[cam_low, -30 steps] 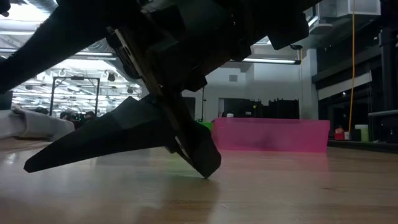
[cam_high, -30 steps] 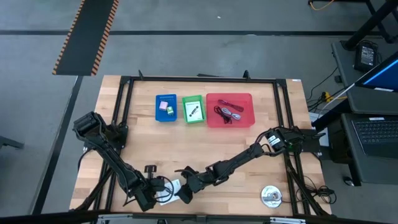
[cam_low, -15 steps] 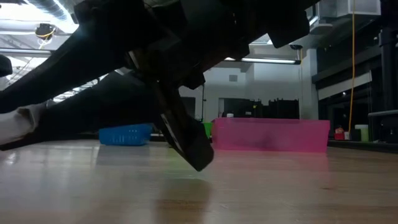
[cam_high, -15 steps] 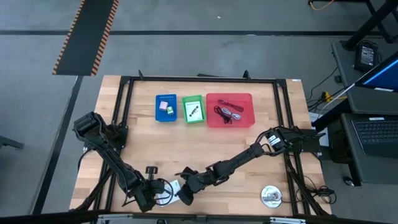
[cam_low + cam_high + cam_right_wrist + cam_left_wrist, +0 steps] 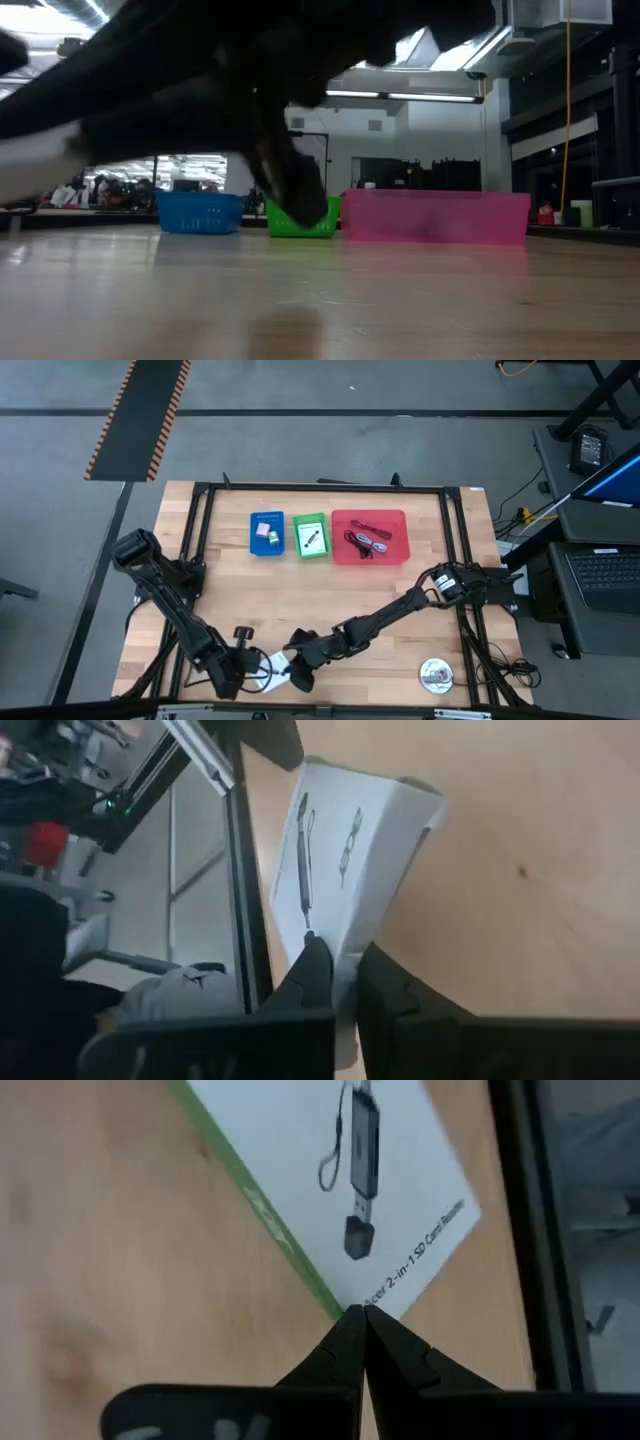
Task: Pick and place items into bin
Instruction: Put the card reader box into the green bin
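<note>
At the table's 6 o'clock edge, both grippers pinch one white packet (image 5: 275,665): left gripper (image 5: 243,672) closed on a corner, right gripper (image 5: 298,672) clamped on its edge. Bins (image 5: 369,538) at 12 o'clock already hold items; packet and disc (image 5: 435,675) remain.

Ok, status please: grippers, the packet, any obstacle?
Right gripper shut on SD card reader packet edge. Left gripper shut, tips at its corner. Pink bin across the table.
</note>
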